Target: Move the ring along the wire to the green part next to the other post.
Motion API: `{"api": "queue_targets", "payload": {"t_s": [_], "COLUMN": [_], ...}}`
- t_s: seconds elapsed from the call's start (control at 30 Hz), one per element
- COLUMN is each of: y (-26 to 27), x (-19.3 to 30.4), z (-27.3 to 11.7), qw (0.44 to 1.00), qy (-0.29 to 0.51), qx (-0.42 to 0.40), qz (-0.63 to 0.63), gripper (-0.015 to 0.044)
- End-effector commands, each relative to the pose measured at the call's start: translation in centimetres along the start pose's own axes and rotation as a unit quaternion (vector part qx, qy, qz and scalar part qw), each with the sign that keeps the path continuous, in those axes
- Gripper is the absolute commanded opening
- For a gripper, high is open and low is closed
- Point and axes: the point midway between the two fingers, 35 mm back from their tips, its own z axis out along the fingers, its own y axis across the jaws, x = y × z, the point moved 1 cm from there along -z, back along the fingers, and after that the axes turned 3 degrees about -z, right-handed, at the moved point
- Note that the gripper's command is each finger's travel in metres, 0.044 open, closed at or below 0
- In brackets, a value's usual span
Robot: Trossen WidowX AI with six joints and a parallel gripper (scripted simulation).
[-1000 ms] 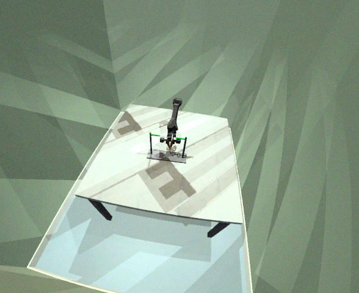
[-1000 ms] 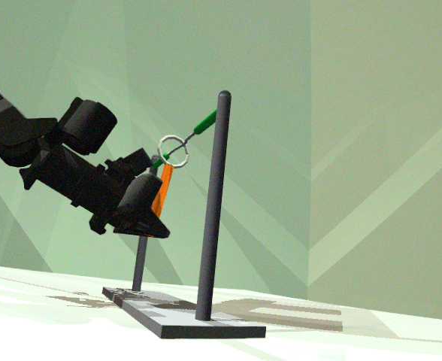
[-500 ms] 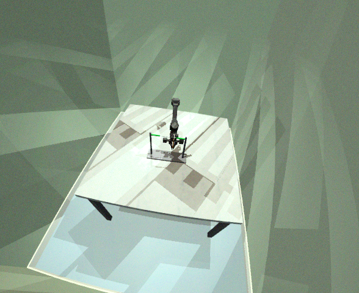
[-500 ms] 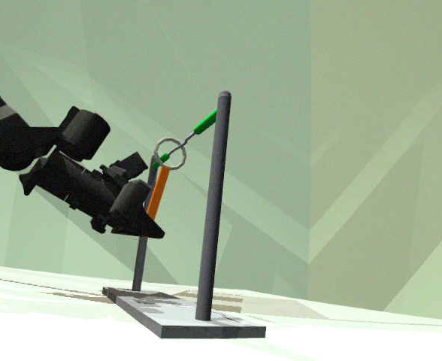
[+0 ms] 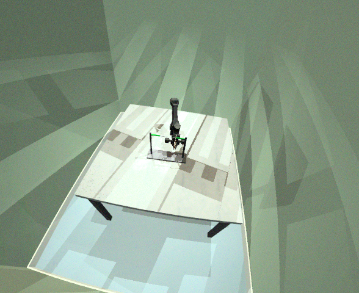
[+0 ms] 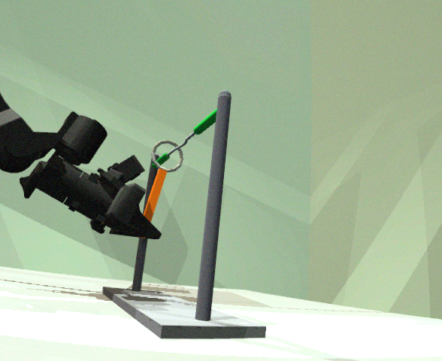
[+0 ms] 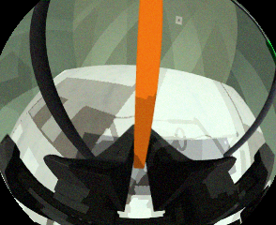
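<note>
My gripper (image 5: 174, 147) (image 6: 150, 235) (image 7: 140, 129) is shut on the lower end of the orange handle (image 6: 155, 194) (image 7: 148, 70). The handle rises from the fingers, leaning, to the pale ring (image 6: 182, 156). In the exterior view the ring is around the wire by the inner end of the far green part (image 6: 161, 159), which is the right green part (image 5: 181, 138) in the top view. The thin grey wire (image 6: 185, 141) runs on to the other green part (image 5: 155, 135) (image 6: 205, 122). Whether the ring touches the wire cannot be told.
The far post (image 6: 138, 264) (image 5: 184, 149) stands behind the gripper in the exterior view. The other post (image 6: 213, 201) (image 5: 151, 144) stands across the base plate (image 6: 213, 332) (image 5: 155, 155). The plate lies on the white table (image 5: 135, 176). The wrist view shows both posts beside the fingers.
</note>
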Motion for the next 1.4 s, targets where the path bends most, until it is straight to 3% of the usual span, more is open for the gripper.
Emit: {"api": "queue_targets", "payload": {"t_s": [0.0,1.37], "y": [0.4,2.5], "x": [-0.1,1.5], "z": [0.0,0.7], "qw": [1.0,1.0], "qy": [-0.002,-0.004], "qx": [0.002,-0.003], "qz": [0.003,0.004], "gripper": [-0.015,-0.015]}}
